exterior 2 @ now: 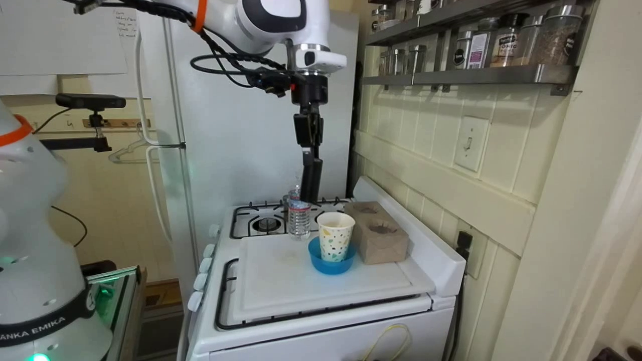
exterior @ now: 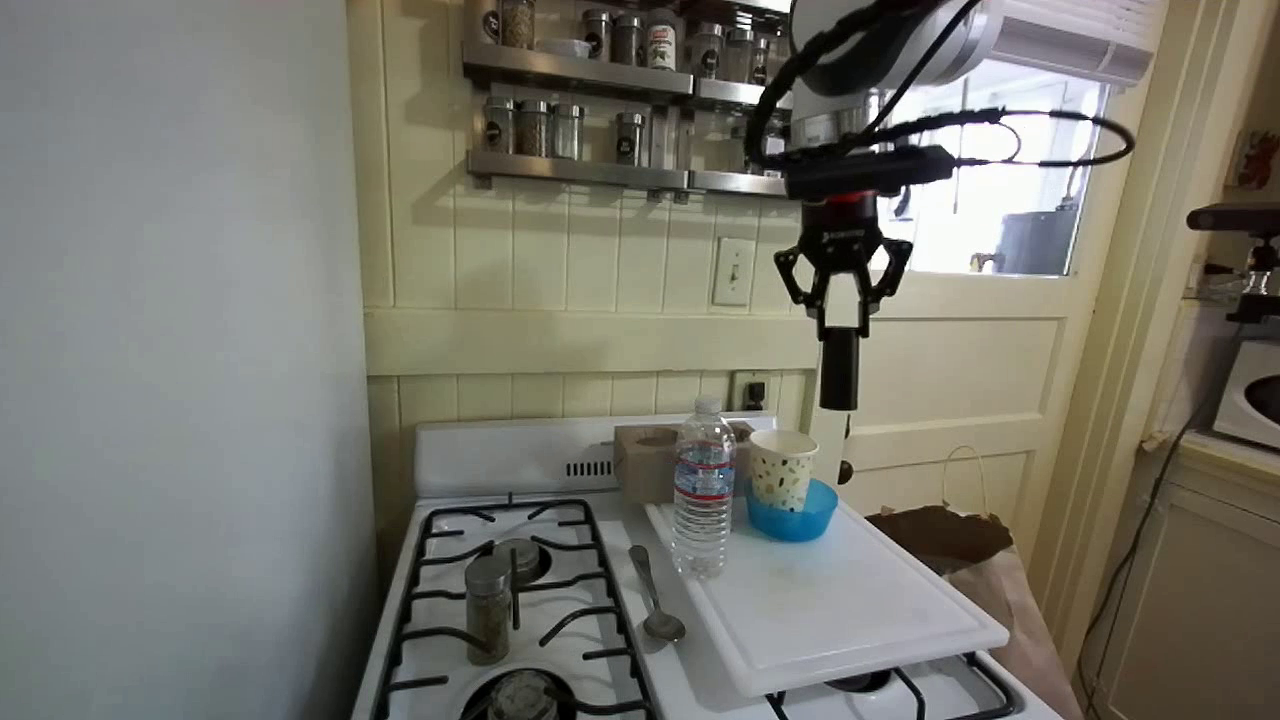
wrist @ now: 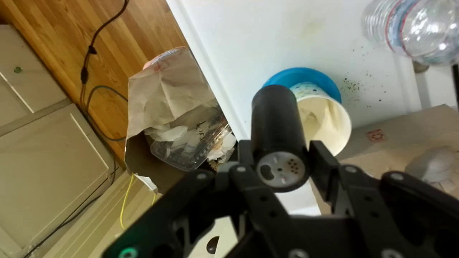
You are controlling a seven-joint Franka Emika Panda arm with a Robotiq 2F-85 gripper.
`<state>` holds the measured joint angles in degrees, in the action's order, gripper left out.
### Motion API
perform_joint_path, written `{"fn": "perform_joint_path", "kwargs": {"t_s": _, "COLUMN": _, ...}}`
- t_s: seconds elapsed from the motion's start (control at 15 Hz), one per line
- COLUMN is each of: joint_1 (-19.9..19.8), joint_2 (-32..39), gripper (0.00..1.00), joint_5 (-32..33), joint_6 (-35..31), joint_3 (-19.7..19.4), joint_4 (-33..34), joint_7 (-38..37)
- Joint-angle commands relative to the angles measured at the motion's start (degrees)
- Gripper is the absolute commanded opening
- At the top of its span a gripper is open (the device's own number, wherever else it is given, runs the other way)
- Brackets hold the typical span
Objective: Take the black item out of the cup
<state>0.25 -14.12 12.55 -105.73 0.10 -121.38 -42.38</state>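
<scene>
While the claw [exterior: 843, 331] grips the black cylinder [exterior: 839, 375] by its top, clear of the cup [exterior: 782, 470] near the rear edge of the cutting board [exterior: 850, 605], roundness could let it slip; whether onto the cup or wide, unclear from here.

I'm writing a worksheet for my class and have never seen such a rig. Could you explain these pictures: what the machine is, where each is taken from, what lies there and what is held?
The machine is a white robot arm ending in a black pincer. Two pictures are taken from outside it; the third is from its wrist, looking down. The pincer grips a black cylinder, holding it in the air, higher than the patterned cup and clear of it. The cup sits inside a blue bowl on a white board laid over the stove. Nearby are a clear bottle, a spoon and a brown box.
</scene>
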Motion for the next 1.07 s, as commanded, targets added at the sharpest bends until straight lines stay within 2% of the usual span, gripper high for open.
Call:
{"fn": "perform_joint_path", "kwargs": {"t_s": 0.0, "joint_1": 0.5, "joint_2": -5.5, "gripper": 0.18, "joint_5": -0.4, "joint_6": 4.3, "joint_3": 4.5, "joint_4": -2.5, "joint_7": -1.2}}
{"fn": "perform_joint_path", "kwargs": {"t_s": 0.2, "joint_1": 1.3, "joint_2": -7.0, "gripper": 0.18, "joint_5": -2.8, "joint_6": 1.5, "joint_3": 8.0, "joint_4": -4.5, "joint_7": -5.1}}
{"fn": "perform_joint_path", "kwargs": {"t_s": 0.4, "joint_1": 0.6, "joint_2": -9.4, "gripper": 0.18, "joint_5": -2.9, "joint_6": 0.2, "joint_3": 9.0, "joint_4": -6.9, "joint_7": -9.5}}
{"fn": "perform_joint_path", "kwargs": {"t_s": 0.47, "joint_1": 1.0, "joint_2": -6.2, "gripper": 0.18, "joint_5": -2.0, "joint_6": 2.5, "joint_3": 9.4, "joint_4": -3.4, "joint_7": -7.2}}
{"fn": "perform_joint_path", "kwargs": {"t_s": 0.53, "joint_1": 1.0, "joint_2": -6.3, "gripper": 0.43, "joint_5": -1.9, "joint_6": 2.4, "joint_3": 9.4, "joint_4": -3.6, "joint_7": -7.6}}
{"fn": "perform_joint_path", "kwargs": {"t_s": 0.67, "joint_1": 0.9, "joint_2": -6.3, "gripper": 0.43, "joint_5": -1.9, "joint_6": 2.4, "joint_3": 9.3, "joint_4": -3.5, "joint_7": -7.5}}
{"fn": "perform_joint_path", "kwargs": {"t_s": 0.73, "joint_1": 0.9, "joint_2": -6.1, "gripper": 0.18, "joint_5": -1.9, "joint_6": 2.4, "joint_3": 9.3, "joint_4": -3.4, "joint_7": -7.5}}
{"fn": "perform_joint_path", "kwargs": {"t_s": 1.0, "joint_1": 1.0, "joint_2": -4.8, "gripper": 0.18, "joint_5": -0.4, "joint_6": 3.8, "joint_3": 11.5, "joint_4": -5.1, "joint_7": -13.7}}
